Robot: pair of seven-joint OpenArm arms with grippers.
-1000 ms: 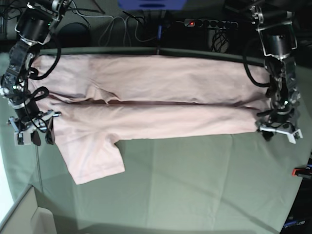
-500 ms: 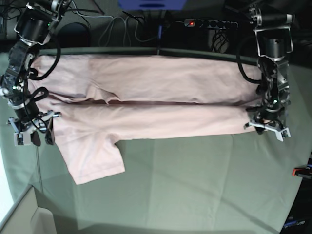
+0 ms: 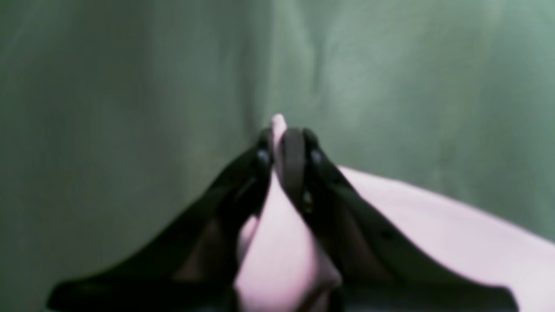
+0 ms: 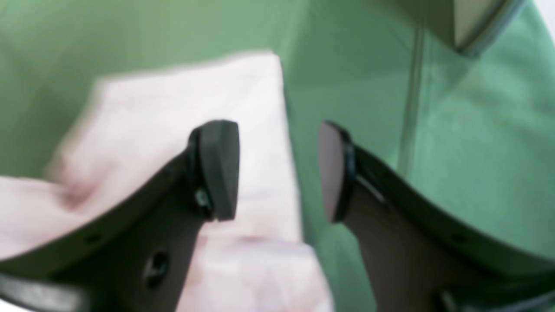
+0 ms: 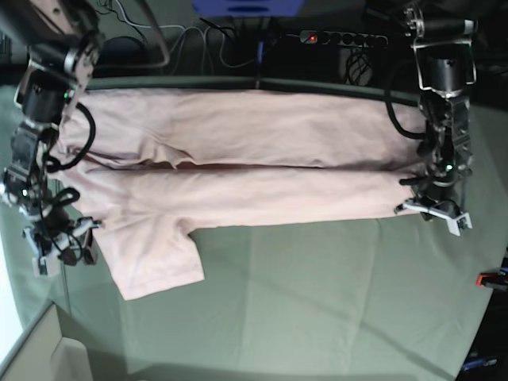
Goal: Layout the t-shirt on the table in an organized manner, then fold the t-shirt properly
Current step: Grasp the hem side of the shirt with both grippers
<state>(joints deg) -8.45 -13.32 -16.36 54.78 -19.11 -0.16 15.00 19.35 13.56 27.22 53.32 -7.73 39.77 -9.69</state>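
The pale pink t-shirt (image 5: 262, 171) lies stretched across the far half of the grey-green table (image 5: 317, 302), folded lengthwise, with one sleeve (image 5: 155, 258) sticking toward the front at the left. Its lettering is hidden. My left gripper (image 5: 432, 210) is at the shirt's right front corner and is shut on a pinch of pink fabric (image 3: 277, 123), as the left wrist view (image 3: 284, 138) shows. My right gripper (image 5: 67, 246) is by the sleeve's left edge. In the right wrist view it (image 4: 277, 173) is open and empty over the edge of the shirt (image 4: 173, 99).
A black power strip (image 5: 341, 37) and loose cables (image 5: 198, 44) lie behind the table's far edge. A red clamp (image 5: 488, 279) sits at the right edge. A white ledge (image 5: 40, 349) shows at the front left corner.
The right gripper has moved toward the front, down along the sleeve's left edge. The left gripper has shifted slightly inward and shut on the shirt's corner.
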